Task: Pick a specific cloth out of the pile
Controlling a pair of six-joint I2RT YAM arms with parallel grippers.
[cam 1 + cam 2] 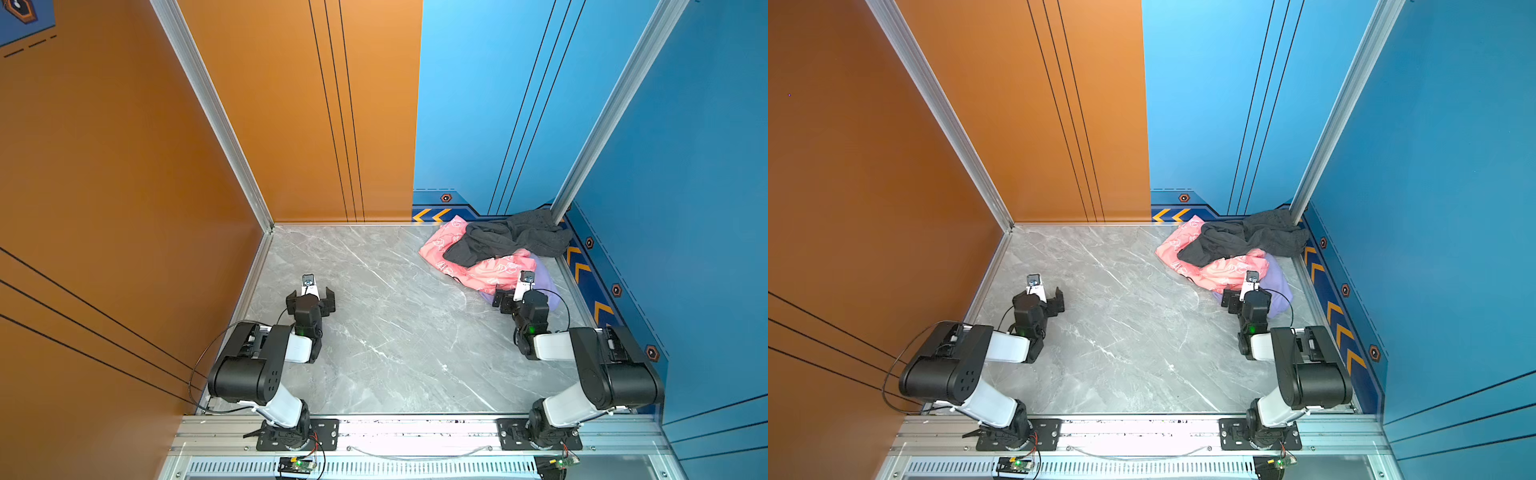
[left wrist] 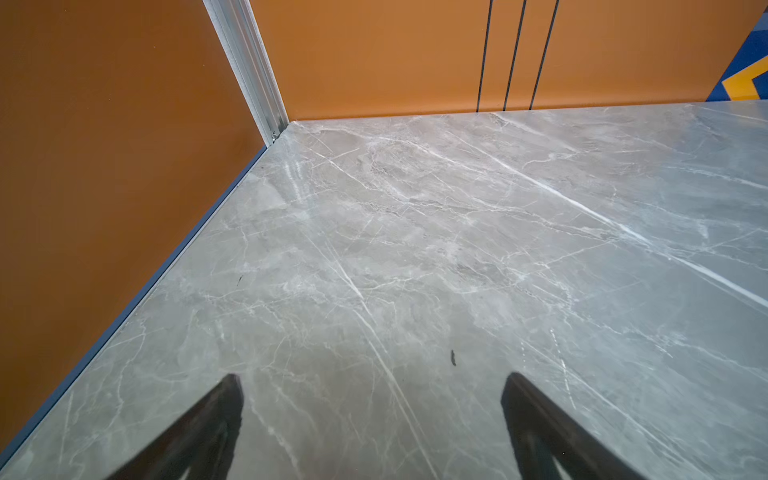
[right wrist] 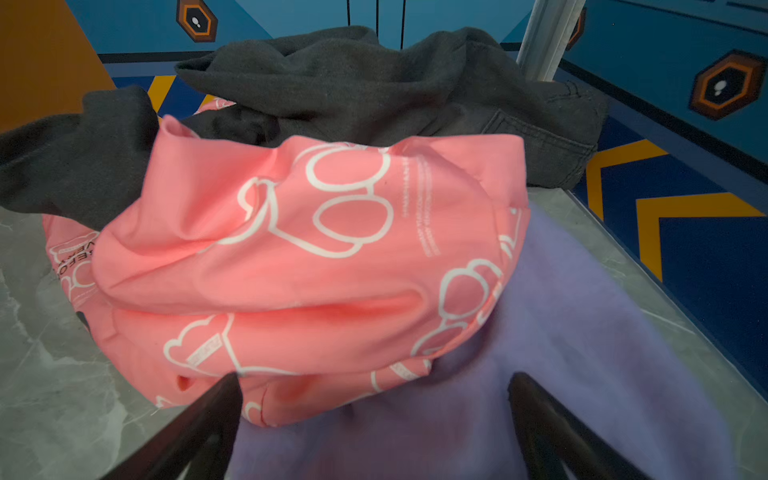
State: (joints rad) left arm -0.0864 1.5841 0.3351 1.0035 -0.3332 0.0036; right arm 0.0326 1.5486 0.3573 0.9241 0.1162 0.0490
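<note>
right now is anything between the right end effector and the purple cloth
Nothing visible: the open right end effector hangs over bare purple cloth. The pink cloth overlaps its far part.

Light: bright and even, falling from above.
Glare: front rail (image 1: 415, 428) is blowing out white, bottom centre of both top views.
Blur: purple cloth (image 3: 582, 332) is looking soft near the right wrist camera.

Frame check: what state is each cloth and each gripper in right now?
lavender cloth: lying on the table, partly under the pink cloth, not held.
pink cloth: crumpled, lying over the lavender one.
dark grey cloth: crumpled, draped on the pink.
left gripper: open, empty.
right gripper: open, empty, poised at the lavender cloth.
</note>
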